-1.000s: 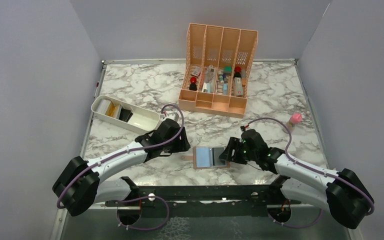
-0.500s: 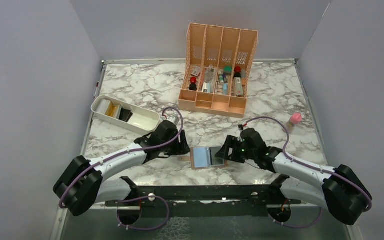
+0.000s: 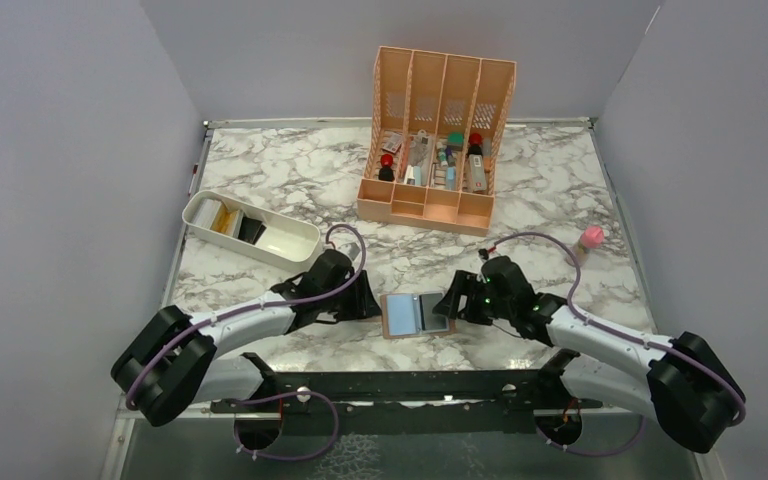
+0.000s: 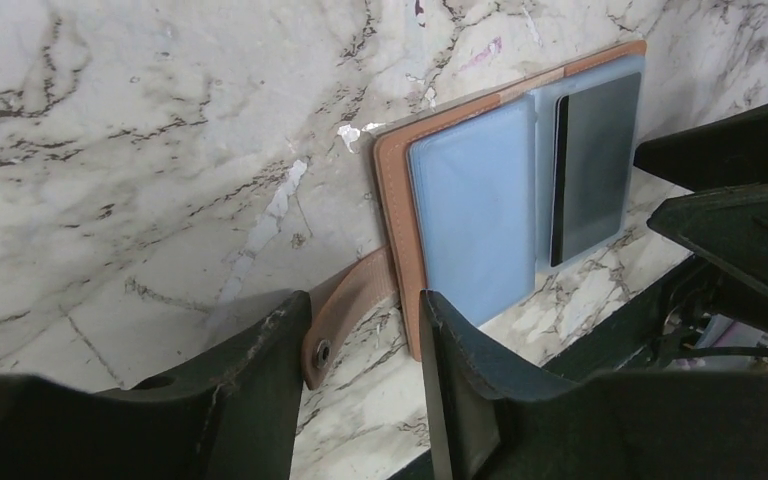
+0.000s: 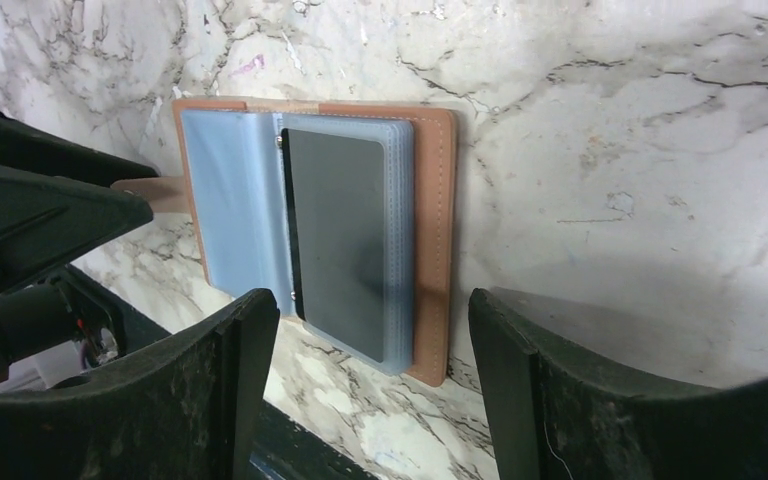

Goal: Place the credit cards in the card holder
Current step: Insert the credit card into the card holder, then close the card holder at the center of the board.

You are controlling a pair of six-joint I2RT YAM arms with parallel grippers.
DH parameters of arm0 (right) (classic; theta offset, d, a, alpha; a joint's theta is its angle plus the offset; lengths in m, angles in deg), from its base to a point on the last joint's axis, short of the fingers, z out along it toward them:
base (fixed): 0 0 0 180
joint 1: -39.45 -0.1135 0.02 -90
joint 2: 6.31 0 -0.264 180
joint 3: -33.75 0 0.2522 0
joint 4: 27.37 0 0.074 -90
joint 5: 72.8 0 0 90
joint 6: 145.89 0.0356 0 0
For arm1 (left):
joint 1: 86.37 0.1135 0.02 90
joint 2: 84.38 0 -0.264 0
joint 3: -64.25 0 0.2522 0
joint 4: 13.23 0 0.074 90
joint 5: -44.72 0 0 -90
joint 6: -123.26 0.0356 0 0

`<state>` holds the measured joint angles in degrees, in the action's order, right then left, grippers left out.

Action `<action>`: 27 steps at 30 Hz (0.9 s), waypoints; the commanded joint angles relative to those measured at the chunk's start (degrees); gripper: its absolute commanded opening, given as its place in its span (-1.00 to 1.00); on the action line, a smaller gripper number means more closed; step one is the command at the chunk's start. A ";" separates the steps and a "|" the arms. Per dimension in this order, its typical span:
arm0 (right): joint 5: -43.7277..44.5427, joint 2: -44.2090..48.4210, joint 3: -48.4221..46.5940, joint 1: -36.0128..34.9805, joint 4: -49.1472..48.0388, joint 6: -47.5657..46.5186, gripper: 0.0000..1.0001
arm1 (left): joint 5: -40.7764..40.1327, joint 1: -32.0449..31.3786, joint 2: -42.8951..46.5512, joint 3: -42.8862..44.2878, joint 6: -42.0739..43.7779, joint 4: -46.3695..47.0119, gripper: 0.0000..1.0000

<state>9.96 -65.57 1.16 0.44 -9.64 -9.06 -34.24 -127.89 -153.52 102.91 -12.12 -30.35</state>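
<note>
The brown card holder (image 3: 415, 315) lies open on the marble near the front edge, light blue sleeves up. A dark card (image 5: 335, 230) sits in its right-hand sleeve and also shows in the left wrist view (image 4: 592, 165). My left gripper (image 3: 370, 300) is open at the holder's left edge. In the left wrist view (image 4: 360, 320) its fingers straddle the snap-button tab (image 4: 345, 310) without touching it. My right gripper (image 3: 450, 305) is open and empty at the holder's right edge, its fingers (image 5: 245, 340) spread wider than the holder's right half (image 5: 430, 230).
A white oblong tray (image 3: 300, 243) at the left holds a gold card (image 3: 225, 218) and a black card (image 3: 252, 230). A tall peach organizer (image 3: 440, 140) with small items stands at the back. A pink-capped object (image 3: 590, 238) stands at the right.
My left gripper has moved toward the front and lower, so the snap tab now lies between its fingers. My right gripper opened wider at the holder's right edge, and the holder shifted slightly left.
</note>
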 commanded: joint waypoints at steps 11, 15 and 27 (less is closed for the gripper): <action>-11.57 1.58 0.24 -0.18 -6.93 4.42 0.50 | 4.07 0.08 -0.38 -1.71 -3.20 10.32 -1.00; -15.35 3.85 1.54 -0.20 -11.88 6.60 0.50 | 4.95 -0.12 -1.23 -3.34 -4.49 13.69 -1.00; -21.41 0.31 1.60 -0.15 -23.21 9.54 0.49 | 6.58 -3.03 -5.28 -4.14 -9.28 23.25 -1.00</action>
<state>-7.92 -64.35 3.02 0.46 -27.91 -0.79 -30.54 -128.74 -157.55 98.46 -18.77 -12.84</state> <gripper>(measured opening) 0.746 0.027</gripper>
